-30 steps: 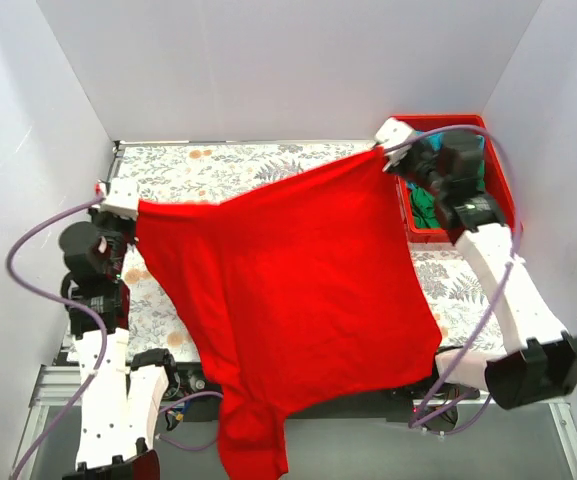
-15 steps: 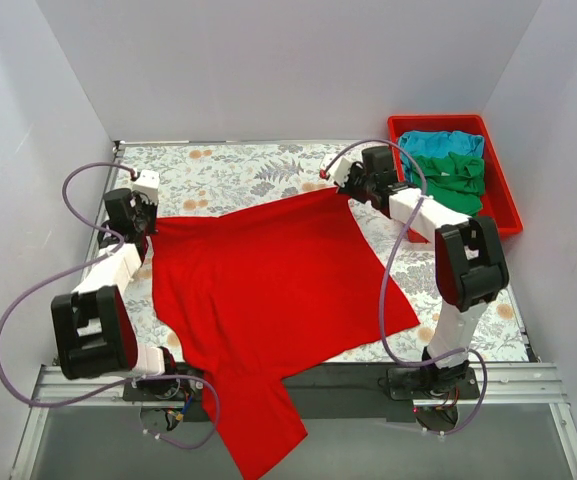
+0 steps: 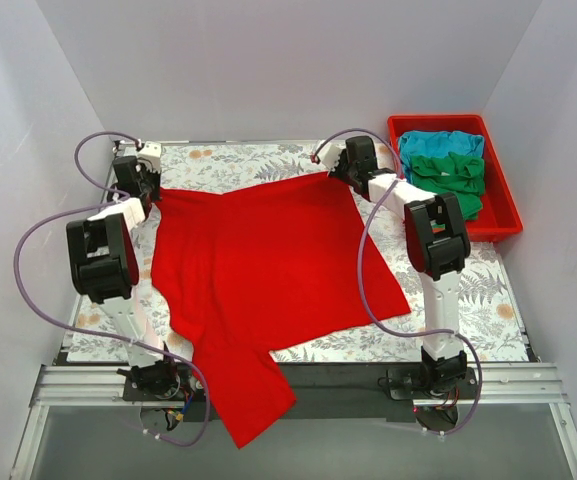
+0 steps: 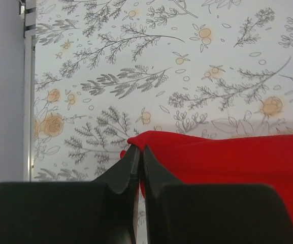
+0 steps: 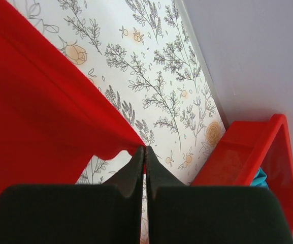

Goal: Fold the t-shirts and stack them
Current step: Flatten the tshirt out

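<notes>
Wrist views show the left end effector [image 4: 137, 152] and right end effector [image 5: 142, 150] clenched on corners of the red shirt [image 3: 268, 260]; only the overhead view shows it overhanging the worktop [image 3: 228, 160].

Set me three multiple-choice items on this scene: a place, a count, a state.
1. The red tray stands: A) at the table's far right; B) near left; C) centre.
2. T-shirts in the tray: A) none; B) two; C) four.
3. The left gripper is: A) open; B) shut on the red t-shirt; C) holding the tray.
Key: 1 A, it sits by the right wall, far side. 2 B, turquoise t-shirt and green t-shirt lie there. 3 B, it pinches red cloth.
</notes>
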`<state>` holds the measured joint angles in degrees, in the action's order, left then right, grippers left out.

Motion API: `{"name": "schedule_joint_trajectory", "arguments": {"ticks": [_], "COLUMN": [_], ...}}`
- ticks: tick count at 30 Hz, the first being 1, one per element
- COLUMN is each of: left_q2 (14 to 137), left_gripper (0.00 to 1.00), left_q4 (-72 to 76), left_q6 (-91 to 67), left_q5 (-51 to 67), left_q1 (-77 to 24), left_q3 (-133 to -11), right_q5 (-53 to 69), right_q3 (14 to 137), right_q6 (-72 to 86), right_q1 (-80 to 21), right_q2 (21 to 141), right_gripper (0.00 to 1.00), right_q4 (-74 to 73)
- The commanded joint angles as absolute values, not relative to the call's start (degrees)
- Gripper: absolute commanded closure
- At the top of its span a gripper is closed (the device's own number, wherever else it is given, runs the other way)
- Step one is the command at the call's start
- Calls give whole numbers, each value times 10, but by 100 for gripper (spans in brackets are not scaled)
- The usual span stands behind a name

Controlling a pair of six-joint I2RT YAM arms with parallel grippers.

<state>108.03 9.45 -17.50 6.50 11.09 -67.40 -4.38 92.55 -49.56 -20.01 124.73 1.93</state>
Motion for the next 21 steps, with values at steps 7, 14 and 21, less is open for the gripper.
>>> {"name": "schedule_joint_trajectory", "arguments": {"ticks": [7, 14, 21], "left_q2": [1193, 1118, 994], "left_gripper": [100, 100, 100], "left_q4": [70, 36, -35], "left_q6": [-203, -214, -206], "left_q5": [79, 105, 117], "left_q1": [115, 115, 113], "left_q3": [-832, -793, -703], "right_q5": [-91, -70, -17], "right_q3": [1028, 1006, 968], "right_q6": [-519, -529, -534], "right_q1": [-194, -192, -184], "right_q2": [1312, 1294, 1245], "right_gripper": [99, 99, 99], "right_q4": [47, 40, 11]}}
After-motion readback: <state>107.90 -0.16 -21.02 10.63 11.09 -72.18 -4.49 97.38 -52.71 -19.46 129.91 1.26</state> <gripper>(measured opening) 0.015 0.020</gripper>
